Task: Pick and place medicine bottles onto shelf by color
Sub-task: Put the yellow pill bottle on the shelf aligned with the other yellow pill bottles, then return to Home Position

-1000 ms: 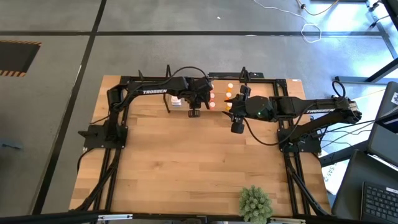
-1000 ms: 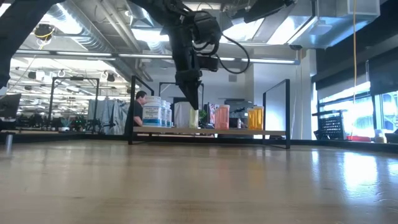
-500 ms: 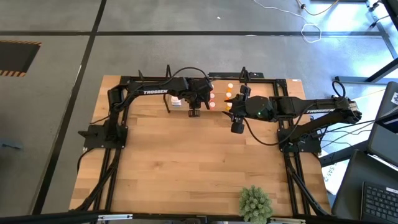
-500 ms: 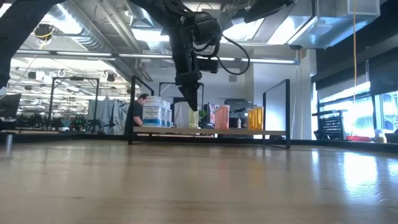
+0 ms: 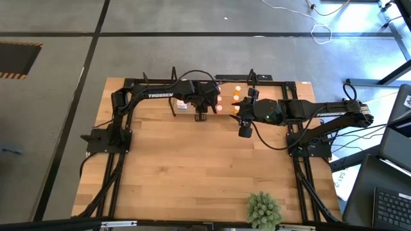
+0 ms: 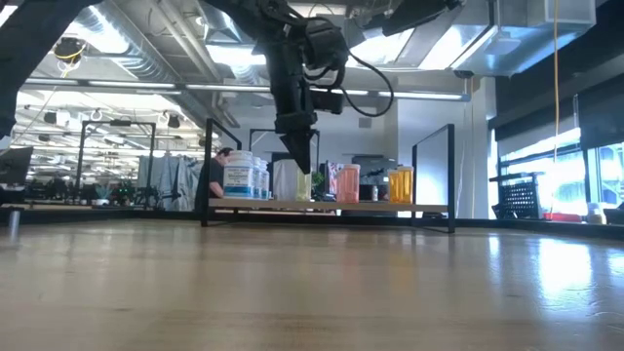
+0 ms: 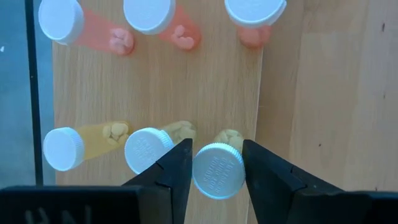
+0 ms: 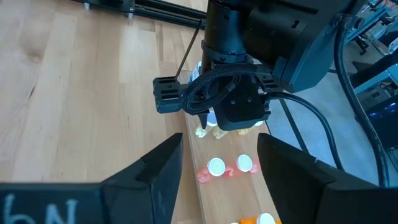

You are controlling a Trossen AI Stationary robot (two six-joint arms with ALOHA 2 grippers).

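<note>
My left gripper (image 7: 217, 163) is hanging straight down over the shelf (image 7: 205, 87) at the back of the table (image 5: 192, 167), fingers pointing at the board. Between the fingers sits a yellow bottle (image 7: 218, 169) with a white cap, standing on the shelf right at its edge. The fingers (image 7: 177, 163) sit on either side of the cap with thin slivers of gap showing, so they look loosened around it rather than squeezing. Honestly I can't tell for sure whether they're touching it.

Just beside that bottle on the shelf are 2 more yellow bottles (image 7: 148, 149), making a row of 3 along the board. Farther across the shelf is a row of 3 pink bottles (image 7: 148, 14), also white-capped.

From table level, the left gripper's tip comes down among the bottles on the shelf, with big white bottles (image 6: 244, 177) at one end of the shelf and orange ones (image 6: 400, 183) toward the other.

My right gripper (image 8: 219, 163) waits just beside the shelf, fingers spread wide with nothing between them, looking at the left arm. A green plant (image 5: 264, 208) sits at the near table edge, well away from the shelf.
</note>
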